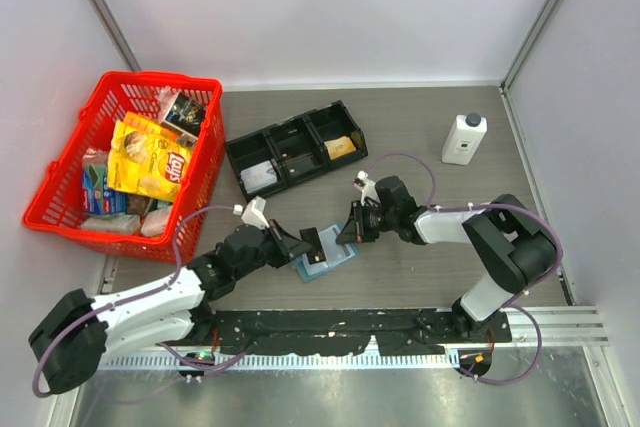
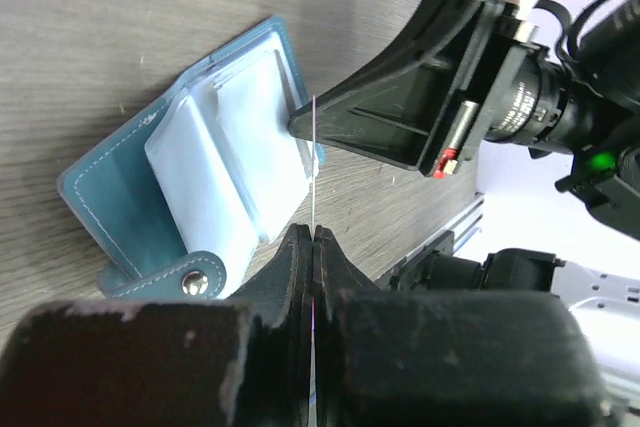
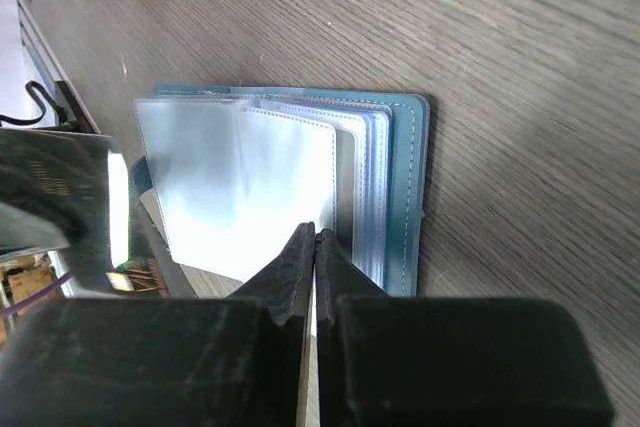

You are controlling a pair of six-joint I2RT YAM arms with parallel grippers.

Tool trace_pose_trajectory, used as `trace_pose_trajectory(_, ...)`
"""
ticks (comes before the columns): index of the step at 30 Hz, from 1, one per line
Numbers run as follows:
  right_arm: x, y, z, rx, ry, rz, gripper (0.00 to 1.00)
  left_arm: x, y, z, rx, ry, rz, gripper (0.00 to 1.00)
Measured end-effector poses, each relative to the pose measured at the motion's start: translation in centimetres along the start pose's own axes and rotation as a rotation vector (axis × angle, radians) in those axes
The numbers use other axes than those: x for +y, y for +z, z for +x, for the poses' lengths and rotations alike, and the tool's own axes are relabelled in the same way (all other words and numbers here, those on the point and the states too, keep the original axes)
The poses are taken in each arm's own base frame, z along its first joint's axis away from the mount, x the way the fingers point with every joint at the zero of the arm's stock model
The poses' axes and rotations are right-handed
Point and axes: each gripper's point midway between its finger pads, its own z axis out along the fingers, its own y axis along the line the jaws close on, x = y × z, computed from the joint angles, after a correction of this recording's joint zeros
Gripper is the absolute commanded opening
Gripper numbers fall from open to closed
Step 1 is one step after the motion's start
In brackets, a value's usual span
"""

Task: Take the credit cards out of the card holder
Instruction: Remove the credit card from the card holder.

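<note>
The light-blue card holder (image 1: 325, 265) lies open on the wooden table between my two grippers, its clear sleeves fanned out. In the left wrist view the card holder (image 2: 110, 187) shows its snap tab. My left gripper (image 2: 313, 232) is shut on a thin credit card (image 2: 313, 167) seen edge-on as a pale line, standing beside the sleeves. My right gripper (image 3: 318, 235) is shut on the edge of a clear sleeve of the card holder (image 3: 408, 187). From above, the left gripper (image 1: 312, 244) and right gripper (image 1: 345, 232) nearly meet over the holder.
A black three-compartment tray (image 1: 290, 147) holding small items lies behind the holder. A red basket (image 1: 60, 187) full of snack packets stands at the far left. A white bottle (image 1: 464, 139) is at the back right. A metal rail (image 1: 400, 322) runs along the near edge.
</note>
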Motion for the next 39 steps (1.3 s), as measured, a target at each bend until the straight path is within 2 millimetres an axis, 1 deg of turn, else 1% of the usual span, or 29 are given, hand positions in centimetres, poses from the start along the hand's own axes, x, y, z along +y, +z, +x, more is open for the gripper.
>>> trace_pose_trajectory(2,0.0,-0.2,-0.1,0.001,-0.004,0.014,0.16,-0.9,-0.6,-0.5,-0.006,0.052,0.007,0.0)
trace_pose_trajectory(3,-0.1,-0.4,-0.1,0.003,-0.009,0.026,0.23,-1.2,-0.9,-0.8,-0.007,0.089,0.002,0.0)
trace_pose_trajectory(4,-0.1,-0.7,-0.3,0.002,-0.019,0.038,0.27,-1.7,-1.4,-1.2,-0.006,0.146,-0.007,0.0)
trace_pose_trajectory(5,0.0,-1.0,-0.4,0.001,-0.029,0.049,0.35,-1.9,-1.5,-1.4,-0.008,0.164,-0.007,0.0)
trace_pose_trajectory(6,0.1,-1.3,-0.5,-0.002,-0.04,0.053,0.38,-2.3,-1.9,-1.6,-0.003,0.208,-0.016,0.0)
trace_pose_trajectory(7,0.4,-1.7,-0.7,-0.003,-0.057,0.058,0.44,-2.7,-2.1,-1.9,-0.001,0.244,-0.016,0.0)
trace_pose_trajectory(10,2.3,-3.3,-2.3,-0.045,-0.135,0.042,0.52,-4.8,-2.9,-3.1,0.013,0.378,-0.006,0.0)
trace_pose_trajectory(11,3.1,-3.8,-3.0,-0.066,-0.167,0.029,0.54,-5.7,-3.2,-3.5,0.019,0.43,0.005,0.0)
trace_pose_trajectory(14,6.2,-5.8,-5.0,-0.134,-0.278,-0.028,0.59,-7.1,-3.7,-4.0,0.056,0.556,0.02,0.0)
trace_pose_trajectory(18,9.8,-8.8,-6.2,-0.213,-0.417,-0.105,0.59,-8.4,-4.0,-3.5,0.171,0.724,0.044,0.0)
trace_pose_trajectory(20,11.1,-10.1,-6.2,-0.236,-0.47,-0.132,0.59,-9.2,-4.4,-3.1,0.23,0.787,0.074,0.0)
trace_pose_trajectory(23,12.9,-12.0,-6.0,-0.262,-0.547,-0.172,0.59,-11.1,-5.1,-2.4,0.317,0.878,0.15,0.0)
trace_pose_trajectory(26,14.2,-13.3,-5.7,-0.265,-0.611,-0.208,0.57,-12.8,-5.6,-1.7,0.392,0.938,0.223,0.0)
trace_pose_trajectory(28,14.7,-13.6,-5.4,-0.251,-0.635,-0.226,0.56,-13.6,-5.8,-1.3,0.445,0.965,0.266,0.0)
trace_pose_trajectory(30,14.9,-13.7,-4.9,-0.228,-0.649,-0.25,0.54,-14.0,-5.9,-0.8,0.49,0.985,0.295,0.0)
trace_pose_trajectory(32,15.0,-13.7,-4.3,-0.206,-0.653,-0.27,0.52,-14.0,-5.9,-0.4,0.529,0.994,0.311,0.0)
trace_pose_trajectory(34,15.2,-13.8,-3.8,-0.185,-0.658,-0.291,0.47,-13.7,-6.0,0.2,0.575,0.993,0.32,0.0)
trace_pose_trajectory(35,15.3,-13.8,-3.6,-0.176,-0.661,-0.302,0.42,-13.6,-6.0,0.3,0.585,0.996,0.326,0.0)
trace_pose_trajectory(37,15.6,-13.9,-3.2,-0.16,-0.665,-0.326,0.37,-13.5,-6.1,0.6,0.604,0.995,0.334,0.0)
trace_pose_trajectory(39,16.0,-14.0,-3.0,-0.143,-0.666,-0.354,0.36,-13.6,-6.2,0.7,0.61,0.998,0.345,0.0)
